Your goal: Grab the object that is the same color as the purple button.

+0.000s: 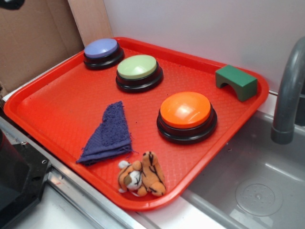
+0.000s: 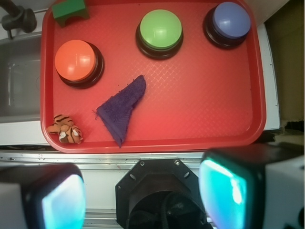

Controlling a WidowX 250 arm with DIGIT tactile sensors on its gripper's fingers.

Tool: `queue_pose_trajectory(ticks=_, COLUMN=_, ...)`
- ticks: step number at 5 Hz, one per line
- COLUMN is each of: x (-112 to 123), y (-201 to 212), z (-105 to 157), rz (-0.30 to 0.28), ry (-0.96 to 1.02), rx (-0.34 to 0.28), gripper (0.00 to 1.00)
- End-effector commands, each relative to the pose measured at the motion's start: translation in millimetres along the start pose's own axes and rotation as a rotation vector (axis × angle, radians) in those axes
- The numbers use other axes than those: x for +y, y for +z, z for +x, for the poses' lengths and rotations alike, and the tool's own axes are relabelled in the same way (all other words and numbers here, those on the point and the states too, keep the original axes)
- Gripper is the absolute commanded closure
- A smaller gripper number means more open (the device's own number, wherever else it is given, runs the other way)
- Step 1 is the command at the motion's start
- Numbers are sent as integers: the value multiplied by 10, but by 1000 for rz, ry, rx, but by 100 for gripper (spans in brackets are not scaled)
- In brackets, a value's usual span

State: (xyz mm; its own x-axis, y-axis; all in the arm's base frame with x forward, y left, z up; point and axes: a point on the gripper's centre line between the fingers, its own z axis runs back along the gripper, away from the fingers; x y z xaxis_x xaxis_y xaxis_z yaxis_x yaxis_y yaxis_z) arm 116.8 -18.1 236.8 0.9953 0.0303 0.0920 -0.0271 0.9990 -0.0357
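Gripper (image 2: 138,195) open, high above cloth (image 2: 121,108)

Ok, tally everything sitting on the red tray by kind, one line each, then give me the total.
Push buttons: 3: purple button, light green button, orange button
Folded purple cloth: 1
Plush tiger: 1
Green arch block: 1
Total: 6 things on the red tray

Cloth (image 1: 107,136) clear above — orange button (image 1: 186,116) near, plush tiger (image 1: 142,178) just beside.
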Motion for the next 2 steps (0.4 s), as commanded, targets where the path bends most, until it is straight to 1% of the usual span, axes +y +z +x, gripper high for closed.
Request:
queue_pose_trajectory(ticks=1, x=0, y=0, z=0, rz=0, ry=0, rx=0, gripper=0)
queue_pose_trajectory(ticks=2, x=-126, y=-169, z=110, rz=-65, ry=246, rx=-136, gripper=0)
